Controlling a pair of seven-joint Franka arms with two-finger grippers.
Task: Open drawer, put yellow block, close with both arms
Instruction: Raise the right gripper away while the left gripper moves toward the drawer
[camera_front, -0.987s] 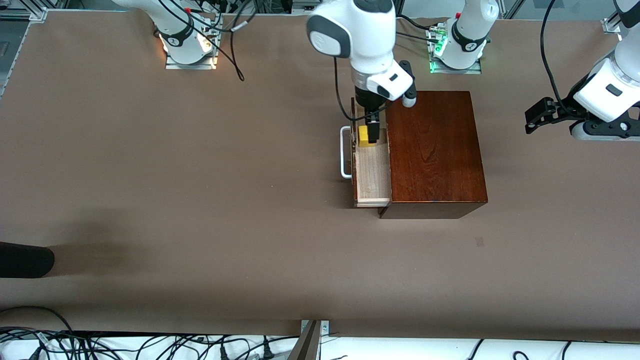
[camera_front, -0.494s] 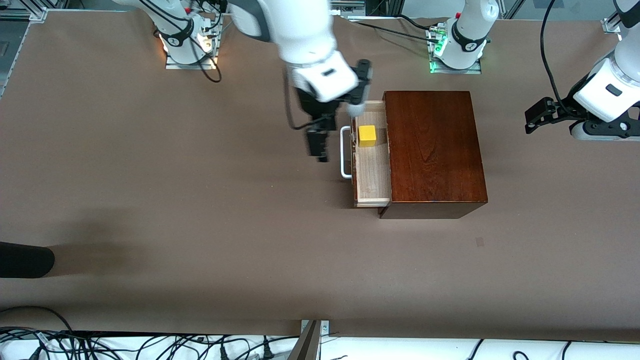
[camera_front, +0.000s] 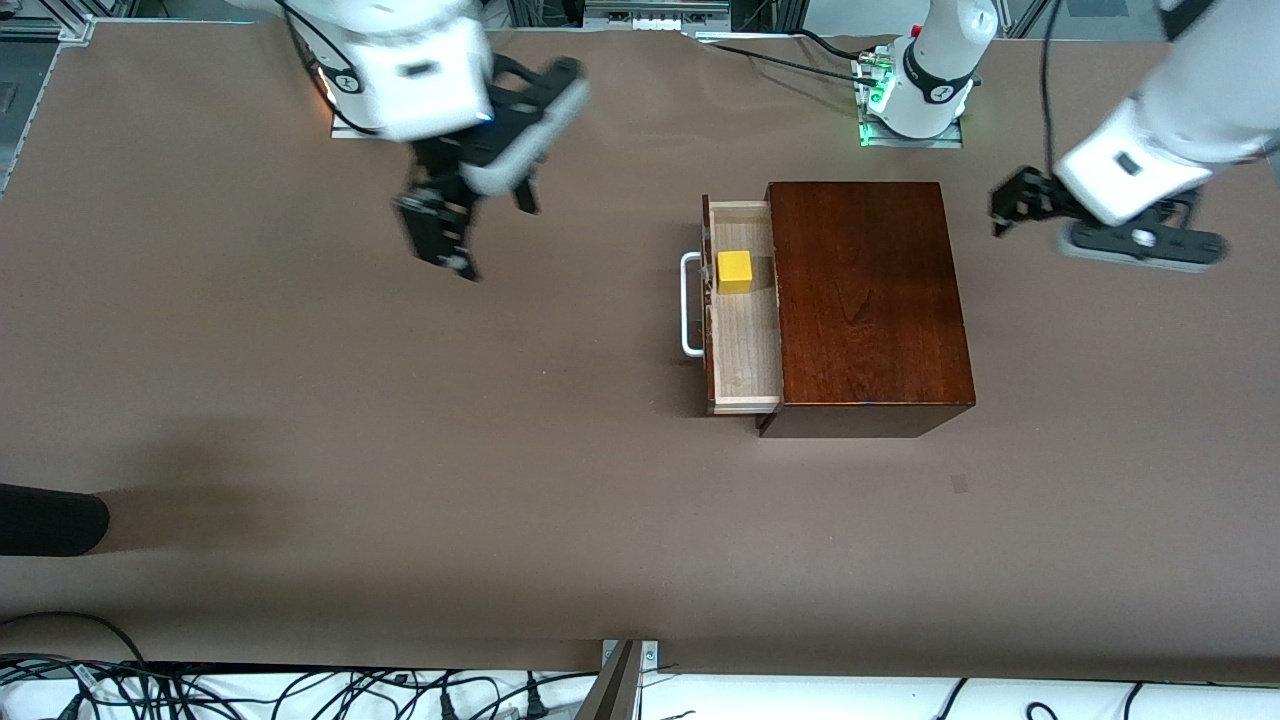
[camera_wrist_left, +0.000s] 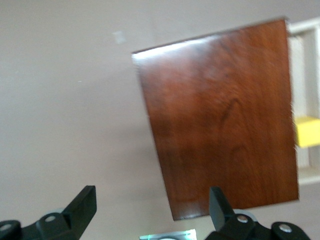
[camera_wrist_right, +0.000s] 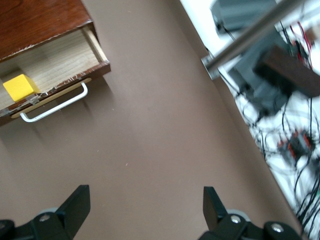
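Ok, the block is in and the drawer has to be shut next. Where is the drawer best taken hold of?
Grip or push the white loop handle on the drawer front, coming from the right arm's end of the table. The handle stands off the front and runs along it, so open fingers could likely straddle its bar. The right gripper is open, over bare table.

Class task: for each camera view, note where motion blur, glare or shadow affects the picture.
Front view: both arms smear, the right gripper worst; the yellow block in the drawer stays crisp. Left wrist view: soft throughout, glare along the box edge. Right wrist view: cables blurred; the handle casts a faint shadow.
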